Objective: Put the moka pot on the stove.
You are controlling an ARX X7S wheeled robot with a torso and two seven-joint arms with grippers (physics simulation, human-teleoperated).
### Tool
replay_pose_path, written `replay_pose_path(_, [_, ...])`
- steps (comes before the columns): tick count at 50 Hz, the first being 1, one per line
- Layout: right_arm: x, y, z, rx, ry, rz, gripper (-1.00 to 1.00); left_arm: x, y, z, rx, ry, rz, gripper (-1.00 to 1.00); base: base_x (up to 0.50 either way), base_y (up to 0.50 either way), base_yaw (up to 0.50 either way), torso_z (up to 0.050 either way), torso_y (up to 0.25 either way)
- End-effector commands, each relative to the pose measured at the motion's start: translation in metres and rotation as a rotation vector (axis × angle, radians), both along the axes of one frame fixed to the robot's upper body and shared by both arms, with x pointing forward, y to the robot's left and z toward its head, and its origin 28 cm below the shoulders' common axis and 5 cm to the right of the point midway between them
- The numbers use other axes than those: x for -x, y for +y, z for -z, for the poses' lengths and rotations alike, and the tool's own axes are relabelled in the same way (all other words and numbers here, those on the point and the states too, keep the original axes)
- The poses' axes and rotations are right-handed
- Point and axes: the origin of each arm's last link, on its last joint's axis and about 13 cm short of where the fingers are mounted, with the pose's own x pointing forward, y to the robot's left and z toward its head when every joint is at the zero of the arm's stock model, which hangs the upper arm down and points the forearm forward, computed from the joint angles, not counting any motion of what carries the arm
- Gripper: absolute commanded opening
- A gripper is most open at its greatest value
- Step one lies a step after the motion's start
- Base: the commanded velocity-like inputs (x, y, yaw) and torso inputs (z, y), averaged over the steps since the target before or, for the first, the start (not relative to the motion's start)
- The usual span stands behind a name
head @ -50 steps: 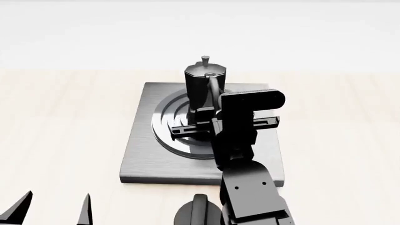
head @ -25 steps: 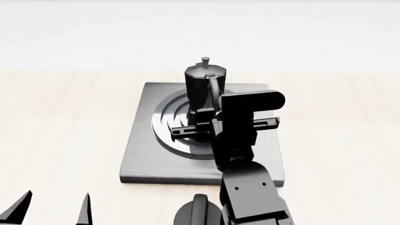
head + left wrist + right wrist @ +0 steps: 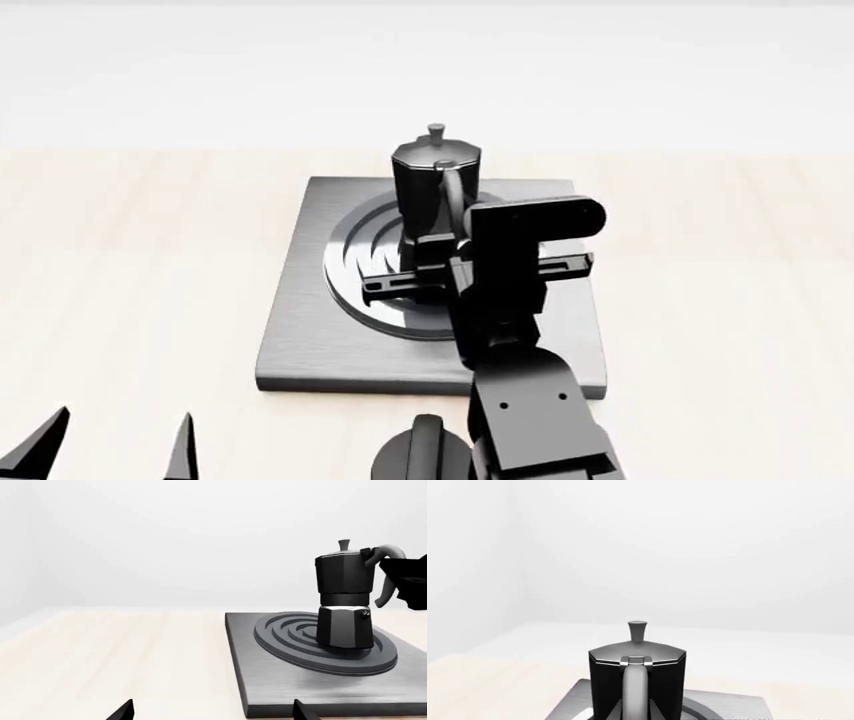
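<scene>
Left gripper (image 3: 114,450): nearest the camera, low at the left edge of the head view; two dark fingertips (image 3: 180,452) spread apart with bare tabletop between them; nothing held; tips also poke into the left wrist view, well short of the stove.
Round black knob (image 3: 420,455): at the bottom of the head view, just beside the right arm's base segment; partly cut off by the frame.
Table (image 3: 120,260): pale wood surface; carries the stove plate.
Right arm (image 3: 527,400): black, reaching forward over the stove's near right part towards the pot handle.
Right gripper (image 3: 447,262): at the pot's handle, level with its upper half; cross bar lying sideways over the rings; fingers hidden by the wrist body and the handle; cannot tell whether clamped on the handle or apart.
Stove (image 3: 300,330): flat square grey plate lying on the table; concentric raised rings in the centre; also seen from the side in the left wrist view (image 3: 267,690).
Moka pot (image 3: 430,175): upright on the rings, towards their far side; base resting on the ring disc in the left wrist view (image 3: 343,605); black lid with knob on top; curved handle turned towards the right gripper; fills the middle of the right wrist view (image 3: 636,680), handle straight on.
Background: plain white beyond the table's far edge.
</scene>
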Motion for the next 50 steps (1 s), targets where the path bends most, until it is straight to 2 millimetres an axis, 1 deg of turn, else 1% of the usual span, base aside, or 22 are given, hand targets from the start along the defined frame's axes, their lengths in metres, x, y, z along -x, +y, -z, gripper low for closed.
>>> replay_pose_path(1, [0.009,-0.006,0.020,0.029,0.051,-0.004,-1.00,0.002,-0.002,-0.002,0.003,-0.011,0.013,1.00,0.00,0.00,0.00,0.000,0.000])
replay_pose_path(11, [0.012,-0.009,0.027,0.016,0.049,0.008,-1.00,0.002,-0.002,-0.002,0.002,-0.010,0.014,1.00,0.00,0.00,0.00,0.000,0.000])
replay_pose_path(19, [0.016,-0.008,0.034,0.046,0.044,0.012,-1.00,0.002,-0.003,-0.003,0.001,-0.012,0.017,1.00,0.00,0.00,0.00,0.000,0.000])
replay_pose_path(20, [0.017,-0.008,0.034,0.046,0.040,0.008,1.00,0.001,-0.003,-0.003,0.001,-0.012,0.015,1.00,0.01,0.00,0.00,0.000,0.000])
replay_pose_path(31, [0.023,-0.007,0.044,0.061,0.061,-0.019,1.00,0.002,-0.003,-0.003,0.001,-0.011,0.018,1.00,0.00,0.00,0.00,0.000,0.000])
replay_pose_path(42, [0.025,-0.007,0.046,0.060,0.025,-0.034,1.00,0.001,-0.003,-0.005,0.001,-0.015,0.020,1.00,0.00,0.00,0.00,0.000,0.000])
replay_pose_path(50, [0.027,-0.011,0.045,0.062,-0.023,-0.013,1.00,0.002,-0.003,-0.006,-0.001,-0.019,0.020,1.00,0.00,0.00,0.00,0.000,0.000])
